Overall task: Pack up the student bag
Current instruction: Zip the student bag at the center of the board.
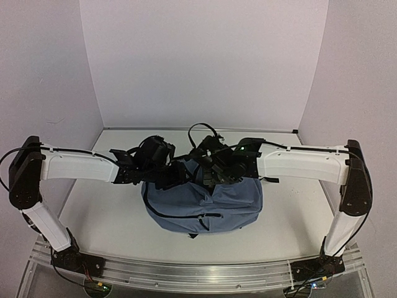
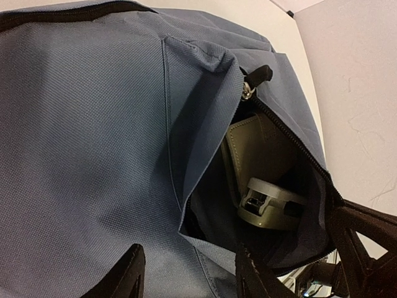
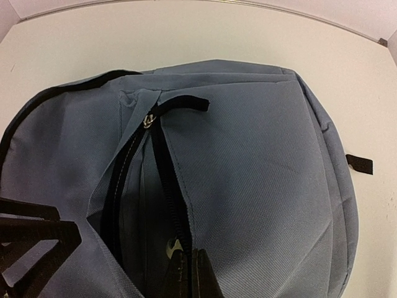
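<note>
Left tool (image 2: 189, 264) parted over student bag (image 2: 80, 155); right tool (image 3: 189, 270) pinches its opening.

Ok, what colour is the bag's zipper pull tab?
The pull tab is black, on the slate-blue student bag; right wrist view shows it best.

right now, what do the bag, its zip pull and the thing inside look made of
The bag: woven synthetic-looking cloth, matte slate blue; fine weave grain shows. The pull: black webbing strap, on a shiny metal slider. The thing inside: probably smooth grey-olive plastic, with a soft sheen; hard to be sure.
</note>
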Robot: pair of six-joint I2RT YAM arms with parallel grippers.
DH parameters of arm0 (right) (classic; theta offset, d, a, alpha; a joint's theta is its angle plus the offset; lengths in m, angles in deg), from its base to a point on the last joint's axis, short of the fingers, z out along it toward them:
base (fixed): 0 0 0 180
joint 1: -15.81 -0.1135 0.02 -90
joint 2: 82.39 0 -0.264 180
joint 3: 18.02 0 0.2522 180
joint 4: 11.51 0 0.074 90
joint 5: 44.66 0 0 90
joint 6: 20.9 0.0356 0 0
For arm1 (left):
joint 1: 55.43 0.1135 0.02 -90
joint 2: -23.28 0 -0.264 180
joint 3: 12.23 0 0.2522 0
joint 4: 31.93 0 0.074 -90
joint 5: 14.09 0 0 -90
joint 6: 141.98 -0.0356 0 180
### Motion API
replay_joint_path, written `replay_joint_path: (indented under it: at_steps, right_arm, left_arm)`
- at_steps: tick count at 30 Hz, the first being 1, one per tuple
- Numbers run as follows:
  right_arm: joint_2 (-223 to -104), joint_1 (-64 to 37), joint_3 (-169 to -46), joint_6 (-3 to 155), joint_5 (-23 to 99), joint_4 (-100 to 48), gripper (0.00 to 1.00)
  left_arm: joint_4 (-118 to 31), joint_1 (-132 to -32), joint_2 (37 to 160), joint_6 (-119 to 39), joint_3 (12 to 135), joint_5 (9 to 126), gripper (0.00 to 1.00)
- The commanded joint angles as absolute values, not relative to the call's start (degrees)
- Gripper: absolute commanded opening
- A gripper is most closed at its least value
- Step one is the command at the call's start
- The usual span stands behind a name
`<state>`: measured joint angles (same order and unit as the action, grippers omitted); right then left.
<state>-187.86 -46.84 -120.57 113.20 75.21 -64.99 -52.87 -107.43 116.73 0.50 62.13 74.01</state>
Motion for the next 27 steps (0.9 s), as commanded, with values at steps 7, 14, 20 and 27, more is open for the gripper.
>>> replay_joint_path:
  at_steps: [7, 14, 20, 27]
  right_arm:
    - [-183.5, -46.9, -116.9, 113.7, 69.9, -58.5, 0.0]
    - [-184.4, -46.3, -114.1, 113.5, 64.0, -53.1, 0.0]
    - [-185.2, -44.9, -112.3, 113.2, 61.2, -50.2, 0.0]
    - [-185.4, -43.0, -109.7, 111.9, 53.9, -44.5, 0.03]
  left_arm:
    - [-46.0, -105.6, 121.7, 0.6, 65.1, 67.6, 0.41]
    - [-46.1, -105.3, 124.0, 0.3, 66.9, 66.9, 0.3]
    - [-45.9, -105.3, 125.9, -0.2, 68.4, 65.7, 0.18]
    - [-45.9, -105.2, 126.1, -0.6, 69.8, 65.1, 0.0]
